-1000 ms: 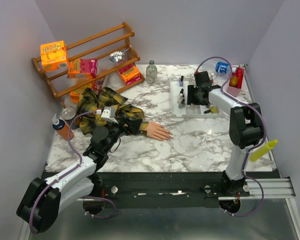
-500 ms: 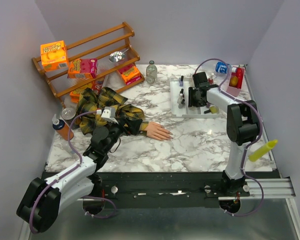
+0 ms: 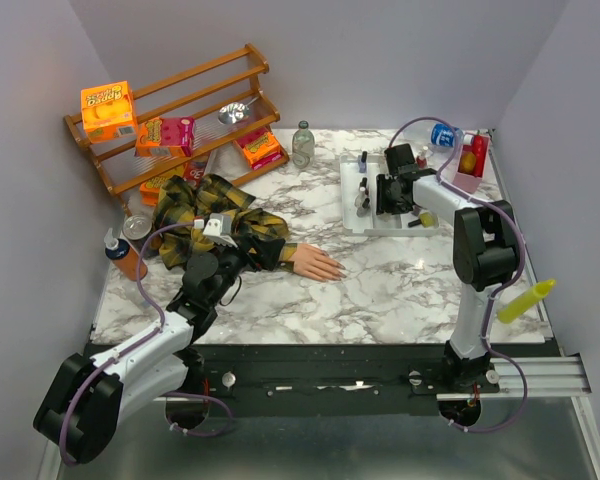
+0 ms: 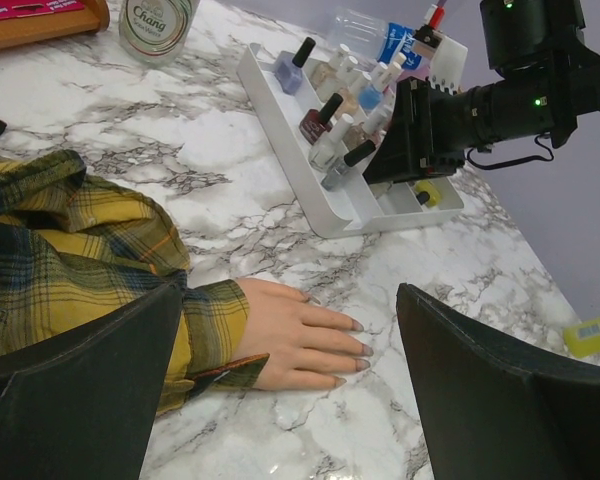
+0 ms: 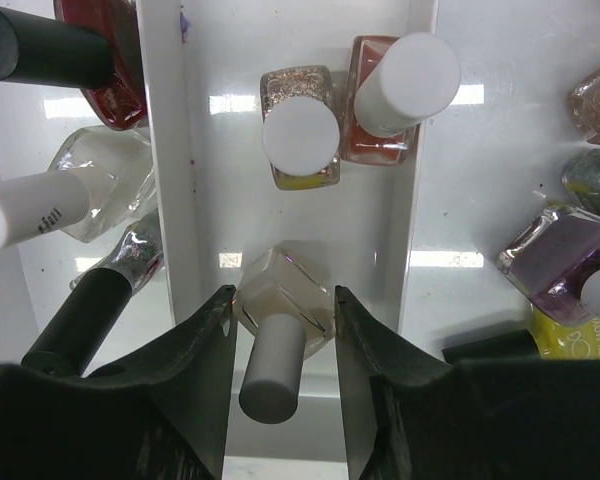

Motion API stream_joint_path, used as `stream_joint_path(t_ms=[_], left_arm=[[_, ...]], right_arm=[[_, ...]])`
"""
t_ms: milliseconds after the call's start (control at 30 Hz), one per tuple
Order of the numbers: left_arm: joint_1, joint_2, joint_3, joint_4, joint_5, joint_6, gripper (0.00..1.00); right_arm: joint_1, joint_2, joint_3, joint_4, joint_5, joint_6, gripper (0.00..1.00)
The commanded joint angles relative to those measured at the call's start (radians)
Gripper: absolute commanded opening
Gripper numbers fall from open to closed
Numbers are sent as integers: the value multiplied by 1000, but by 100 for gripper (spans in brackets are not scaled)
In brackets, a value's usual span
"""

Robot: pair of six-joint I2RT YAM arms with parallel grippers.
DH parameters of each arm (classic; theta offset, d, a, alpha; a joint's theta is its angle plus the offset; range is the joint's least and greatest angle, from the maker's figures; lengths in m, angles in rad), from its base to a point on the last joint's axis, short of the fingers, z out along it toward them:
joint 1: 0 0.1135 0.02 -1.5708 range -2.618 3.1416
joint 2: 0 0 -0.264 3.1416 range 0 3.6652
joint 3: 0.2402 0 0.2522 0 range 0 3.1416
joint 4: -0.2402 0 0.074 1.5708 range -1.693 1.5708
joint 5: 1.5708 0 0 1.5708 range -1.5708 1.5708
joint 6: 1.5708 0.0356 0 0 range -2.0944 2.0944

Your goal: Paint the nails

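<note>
A peach mannequin hand (image 3: 315,263) lies flat on the marble table, sticking out of a yellow-and-black plaid sleeve (image 3: 215,215). Its nails (image 4: 358,350) look pale and point right. My left gripper (image 3: 242,256) hovers over the cuff, open wide, with the hand (image 4: 300,335) between its fingers (image 4: 480,390) but untouched. My right gripper (image 3: 380,193) is down in the white tray (image 3: 352,222) of polish bottles. Both its fingers press the sides of a pale clear nail-polish bottle (image 5: 280,295) with a grey cap (image 5: 272,375).
Several other polish bottles (image 5: 300,135) crowd the tray's compartments (image 5: 165,150). A wooden rack (image 3: 180,120) with snack boxes leans at the back left. A glass bottle (image 3: 302,145), clear plastic bottle with a blue label (image 3: 444,135), pink bin (image 3: 470,165) and orange bottle (image 3: 125,258) stand around.
My right gripper has moved down slightly in the tray and closed its fingers onto the pale bottle. The left arm and mannequin hand have not moved.
</note>
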Motion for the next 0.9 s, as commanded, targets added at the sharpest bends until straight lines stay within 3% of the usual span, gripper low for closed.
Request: stream_joint_path(t_ms=[0,33,133,233,400,600,867], left_arm=[[-1,8,1,16,-25,10,99],[-1,7,1,16,-25,10,99],[-1,10,1,17,-25,10,99],[-1,12,1,16,-25,10,99],[-3,12,2,16,-25,10,99],[-1,10,4,14,-23,10,99],[-1,8,5,8,-23,10,99]], right_arm=[[10,-40,11,-34,22,1,19],[12,-39,11,-34,23,1,33],[12,-36,14,-34,31,-4,53],[12,-19,22,-36,39,-13,62],[12,3,42,-43,31,-27,61],[12,0,40,-49,20,-26,49],[18,-57,-41,-36,6,-10,58]])
